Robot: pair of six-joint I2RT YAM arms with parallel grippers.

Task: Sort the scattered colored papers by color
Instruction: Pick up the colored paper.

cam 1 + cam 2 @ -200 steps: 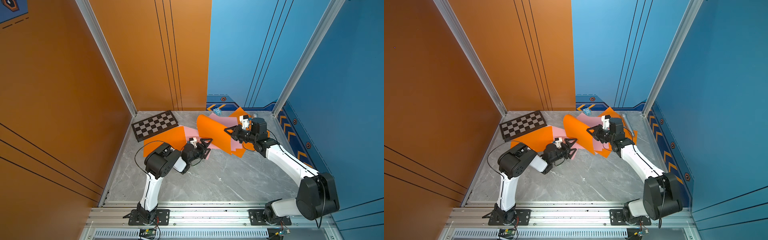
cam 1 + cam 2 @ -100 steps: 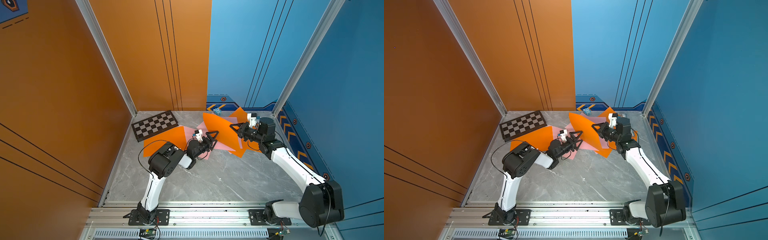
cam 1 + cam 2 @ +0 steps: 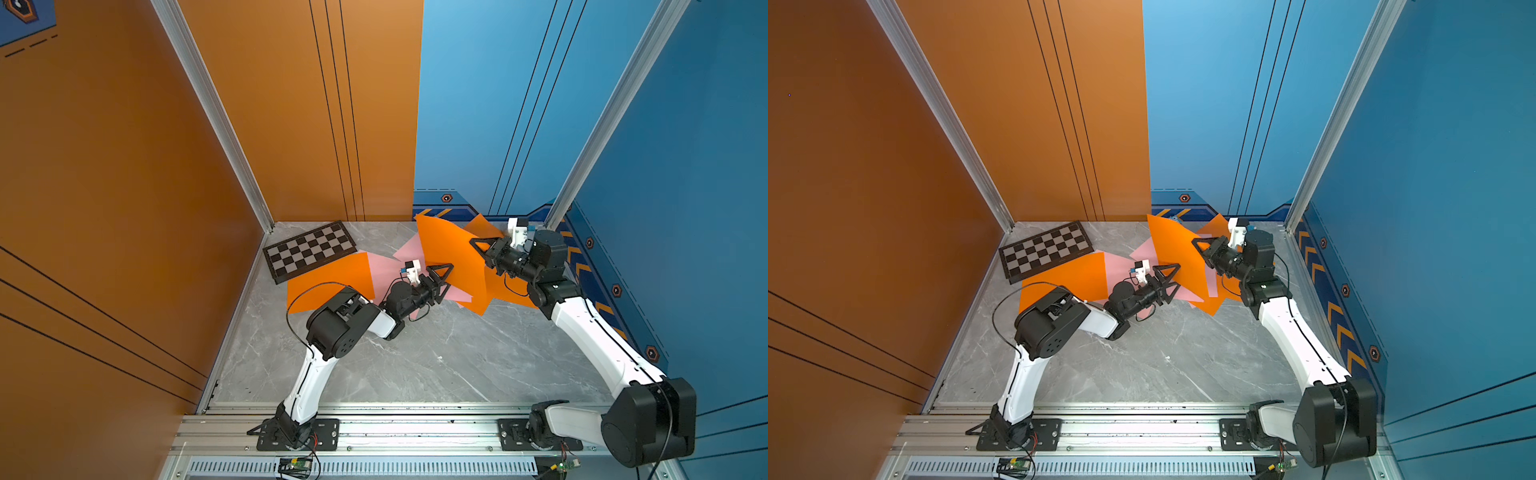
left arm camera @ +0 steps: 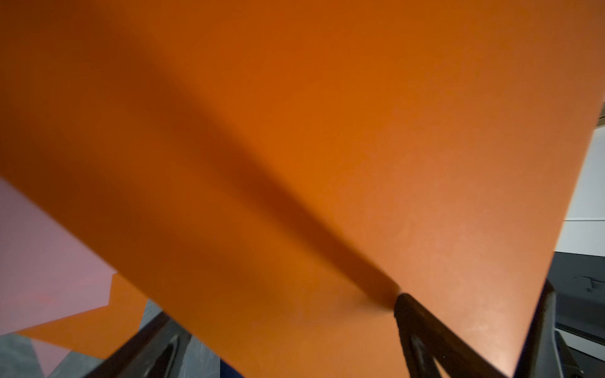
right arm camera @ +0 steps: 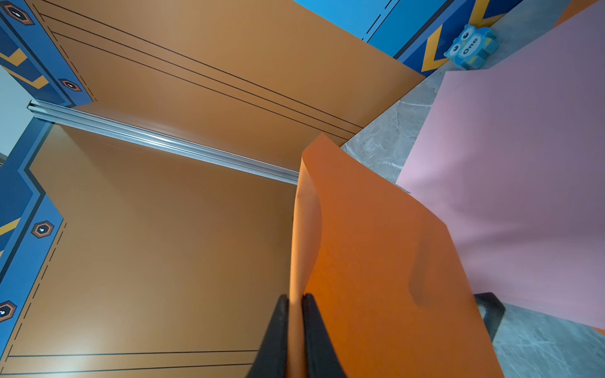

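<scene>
The colored papers lie in an overlapping scatter at the back of the floor. An orange sheet (image 3: 332, 278) lies flat at the left, pink sheets (image 3: 382, 270) in the middle, and more orange (image 3: 482, 301) at the right. My right gripper (image 3: 473, 241) is shut on the edge of one orange paper (image 3: 444, 253) and holds it raised and tilted; the right wrist view shows the pinch (image 5: 295, 299) on that sheet (image 5: 376, 261). My left gripper (image 3: 445, 279) stands open at this sheet's lower corner. One of its fingers (image 4: 425, 333) touches the sheet (image 4: 294, 147), which fills the left wrist view.
A black-and-grey checkered board (image 3: 309, 253) lies at the back left, its front edge along the flat orange sheet. A small blue owl figure (image 5: 471, 47) sits by the back wall beside a pink sheet (image 5: 523, 163). Walls close in on three sides.
My right gripper has carried the raised orange sheet toward the back right. The left gripper, still open, has moved right and up to the sheet's lower corner.
</scene>
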